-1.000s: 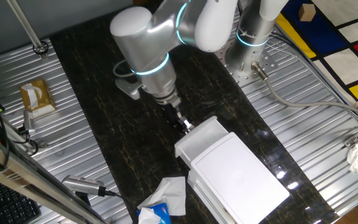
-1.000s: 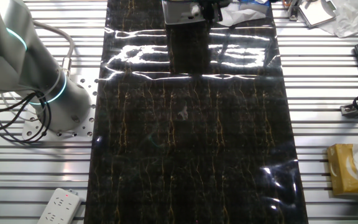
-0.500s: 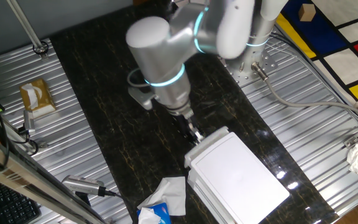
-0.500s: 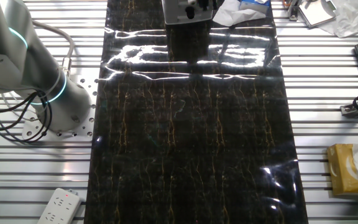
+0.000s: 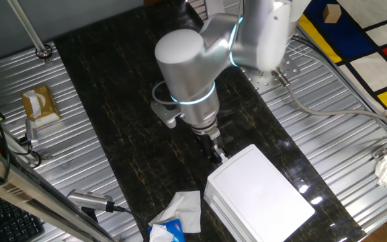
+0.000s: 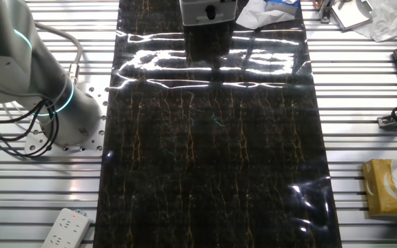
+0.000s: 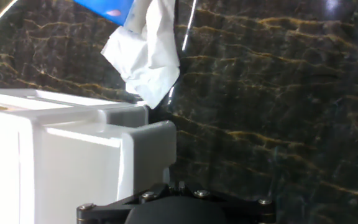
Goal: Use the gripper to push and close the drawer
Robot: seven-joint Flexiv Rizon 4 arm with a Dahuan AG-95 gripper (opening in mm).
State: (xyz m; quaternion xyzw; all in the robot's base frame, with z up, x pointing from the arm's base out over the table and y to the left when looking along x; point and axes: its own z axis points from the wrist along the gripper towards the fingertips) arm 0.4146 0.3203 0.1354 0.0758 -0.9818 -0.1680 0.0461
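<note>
Pushing the drawer [image 5: 219,163] front; I judge it light, sliding easily; gripper [image 5: 218,154] jaws shut.

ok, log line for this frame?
phase: end of push | gripper: at drawer front, jaws shut | drawer: pushed in, flush with box | tissue: beside box, untouched

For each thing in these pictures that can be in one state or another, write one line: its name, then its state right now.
drawer: pushed in, front about flush with the box.
white box: upright on the dark mat, flat top bare.
gripper: at the drawer's front; the fingers are shut.
tissue: crumpled, lying beside the box.
cyan ring: glowing.
</note>
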